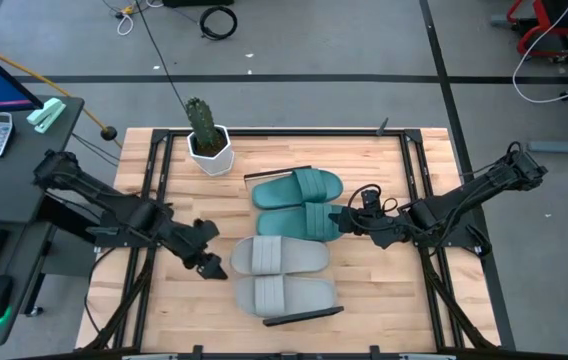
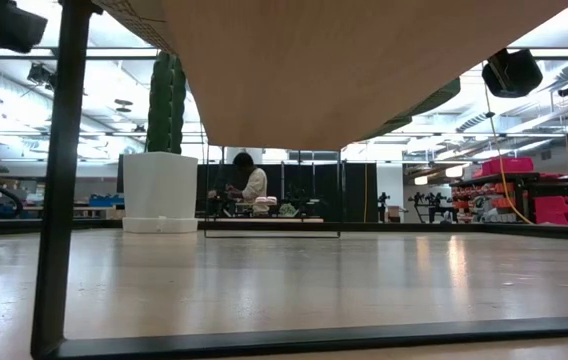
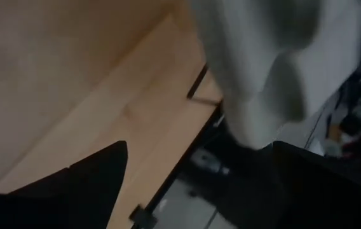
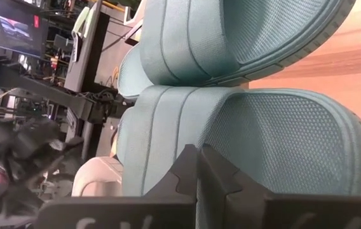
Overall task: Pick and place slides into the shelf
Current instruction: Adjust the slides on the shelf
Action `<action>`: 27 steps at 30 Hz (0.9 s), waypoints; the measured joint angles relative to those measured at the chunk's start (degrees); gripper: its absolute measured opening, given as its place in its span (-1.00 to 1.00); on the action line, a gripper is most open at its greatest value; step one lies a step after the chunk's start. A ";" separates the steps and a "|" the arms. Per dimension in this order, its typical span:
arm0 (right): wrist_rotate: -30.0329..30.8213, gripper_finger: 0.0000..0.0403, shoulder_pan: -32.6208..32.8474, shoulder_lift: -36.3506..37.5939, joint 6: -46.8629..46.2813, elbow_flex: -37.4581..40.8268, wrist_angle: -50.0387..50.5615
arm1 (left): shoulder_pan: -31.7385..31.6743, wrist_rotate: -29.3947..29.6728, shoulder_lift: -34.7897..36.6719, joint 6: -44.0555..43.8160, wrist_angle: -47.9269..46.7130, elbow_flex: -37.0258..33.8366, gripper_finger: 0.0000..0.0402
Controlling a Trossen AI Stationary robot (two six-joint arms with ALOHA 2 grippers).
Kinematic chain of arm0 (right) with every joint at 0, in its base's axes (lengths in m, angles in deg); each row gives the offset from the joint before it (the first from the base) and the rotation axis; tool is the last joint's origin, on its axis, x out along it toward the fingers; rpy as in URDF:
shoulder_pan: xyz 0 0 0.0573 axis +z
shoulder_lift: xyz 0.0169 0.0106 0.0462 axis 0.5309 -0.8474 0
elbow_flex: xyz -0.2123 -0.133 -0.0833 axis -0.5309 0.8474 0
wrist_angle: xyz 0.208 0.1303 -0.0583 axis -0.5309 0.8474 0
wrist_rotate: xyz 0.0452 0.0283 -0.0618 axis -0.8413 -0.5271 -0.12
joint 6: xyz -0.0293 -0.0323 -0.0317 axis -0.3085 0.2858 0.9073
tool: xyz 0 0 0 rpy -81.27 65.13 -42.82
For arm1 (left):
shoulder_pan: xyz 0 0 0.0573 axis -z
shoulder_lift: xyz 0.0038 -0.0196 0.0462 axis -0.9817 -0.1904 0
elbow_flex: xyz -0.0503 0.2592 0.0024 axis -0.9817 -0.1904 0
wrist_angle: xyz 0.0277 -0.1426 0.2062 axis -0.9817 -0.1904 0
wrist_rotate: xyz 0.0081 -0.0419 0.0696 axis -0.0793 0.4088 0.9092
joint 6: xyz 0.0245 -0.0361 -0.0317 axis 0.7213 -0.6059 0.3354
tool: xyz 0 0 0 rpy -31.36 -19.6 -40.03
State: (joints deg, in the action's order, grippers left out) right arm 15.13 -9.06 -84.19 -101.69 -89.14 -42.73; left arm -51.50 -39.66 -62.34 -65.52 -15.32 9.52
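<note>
— Lying side by side on the shelf (image 1: 304, 176) are all four slides, is that right?

— Yes. Two teal slides (image 1: 299, 188) sit toward the far end, near the cactus pot (image 1: 208, 152), and two grey slides (image 1: 280, 256) fill the near end, each touching its neighbour. The shelf stands along the middle of the table (image 1: 404, 310).

— Where is the right gripper (image 1: 349, 222)?

— At the toe of the second teal slide (image 4: 250, 146), the one next to the grey pair. In the right wrist view its fingers (image 4: 196, 172) meet in front of that slide's edge, pressed together with nothing between them.

— And the left gripper (image 1: 214, 264)?

— Just off the strap side of the grey slides, between the two, close to them but apart. Its wrist view shows a grey slide (image 3: 276, 63) ahead of two dark fingers (image 3: 98, 172) set wide, holding nothing.

— Anything from the low camera?

— Only the shelf's underside (image 2: 334, 70), its black leg (image 2: 59, 180), the cactus pot (image 2: 160, 190) and a person (image 2: 252, 183) far behind.
</note>
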 joint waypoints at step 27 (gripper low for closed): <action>-0.19 -0.96 0.00 -0.02 -0.11 0.02 -0.02 | -9.46 30.02 3.33 9.08 -2.02 0.20 -0.64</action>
State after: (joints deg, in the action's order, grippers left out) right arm 14.95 -9.06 -84.21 -101.80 -89.12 -42.76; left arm -60.96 -9.65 -59.01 -56.44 -17.34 9.72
